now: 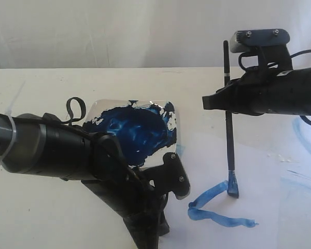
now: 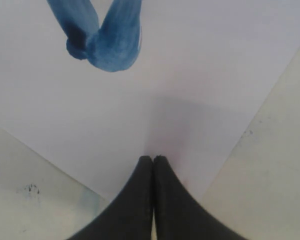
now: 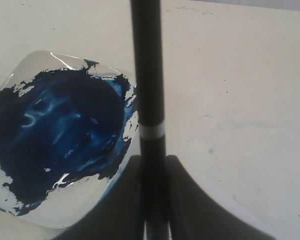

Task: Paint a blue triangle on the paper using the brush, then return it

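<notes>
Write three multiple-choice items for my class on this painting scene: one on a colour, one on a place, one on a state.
1. What colour is the paint on the plate? A. red B. dark blue C. green
2. Where is the tip of the brush? A. on the paper B. in the plate C. on bare table
3. How is the left end effector? A. wide open B. holding the brush C. shut
Answers: 1 B, the smear is dark blue; 2 A, the bristles meet the sheet beside a blue stroke; 3 C, its fingers touch.
</notes>
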Action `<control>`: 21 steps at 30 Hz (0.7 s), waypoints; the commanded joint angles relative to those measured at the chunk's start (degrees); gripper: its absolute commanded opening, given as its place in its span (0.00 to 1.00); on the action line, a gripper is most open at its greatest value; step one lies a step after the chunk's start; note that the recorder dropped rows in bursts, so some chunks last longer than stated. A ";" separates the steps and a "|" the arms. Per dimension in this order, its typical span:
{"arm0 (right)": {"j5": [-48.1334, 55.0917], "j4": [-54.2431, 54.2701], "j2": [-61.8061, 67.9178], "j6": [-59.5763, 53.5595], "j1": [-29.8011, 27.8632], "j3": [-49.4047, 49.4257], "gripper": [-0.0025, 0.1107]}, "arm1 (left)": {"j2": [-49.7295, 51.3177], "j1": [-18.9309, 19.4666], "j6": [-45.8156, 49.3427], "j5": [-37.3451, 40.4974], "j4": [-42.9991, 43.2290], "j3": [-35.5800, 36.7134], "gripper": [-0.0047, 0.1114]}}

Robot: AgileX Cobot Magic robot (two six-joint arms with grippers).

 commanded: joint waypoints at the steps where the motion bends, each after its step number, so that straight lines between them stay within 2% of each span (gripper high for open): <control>1: 1.64 -0.89 -1.28 0.20 -0.03 0.09 0.02 | 0.93 -0.10 -0.16 2.15 -0.49 0.35 0.04; 8: 4.50 -4.12 -1.28 1.90 -0.03 0.09 0.02 | 0.93 -0.10 -0.16 2.15 -0.61 0.35 0.04; 15: 7.61 -17.67 -1.66 14.78 -0.03 0.09 0.02 | 0.93 -0.10 -0.16 2.40 -0.61 0.35 0.04; 21: 10.96 -22.27 -4.51 19.20 -0.03 0.09 0.02 | 0.93 -0.10 -0.16 2.73 -0.61 0.35 0.04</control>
